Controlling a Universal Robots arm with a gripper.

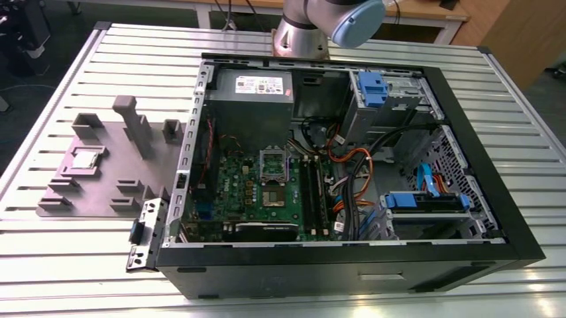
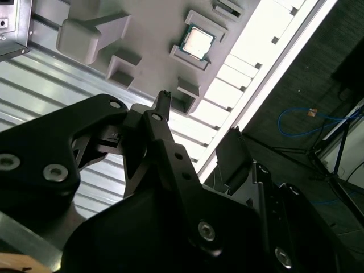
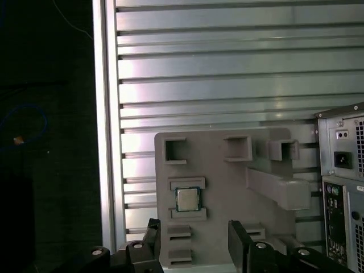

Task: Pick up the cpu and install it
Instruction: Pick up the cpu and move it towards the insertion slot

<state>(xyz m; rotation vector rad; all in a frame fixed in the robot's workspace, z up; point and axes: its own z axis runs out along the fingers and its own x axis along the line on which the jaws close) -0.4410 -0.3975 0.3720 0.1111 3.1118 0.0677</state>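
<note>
The cpu (image 1: 86, 159) lies flat, metal top up, in a shallow pocket of the grey fixture plate (image 1: 106, 195). The plate sits on the slatted bench (image 1: 53, 265), at the exterior view's left of the open computer case (image 1: 354, 268). In both wrist views the tool (image 3: 193, 224) hangs above the plate with its two fingers spread wide and nothing between them, well clear of the chip (image 2: 197, 42). The step in hand looks like the approach for the pick: nothing is grasped, and the motherboard (image 1: 238, 185) inside the case has no chip set in. A grasp would probably call for centring the tool over the cpu, squaring the fingers to two opposite edges, and coming down between the pocket's raised lips without touching them.
</note>
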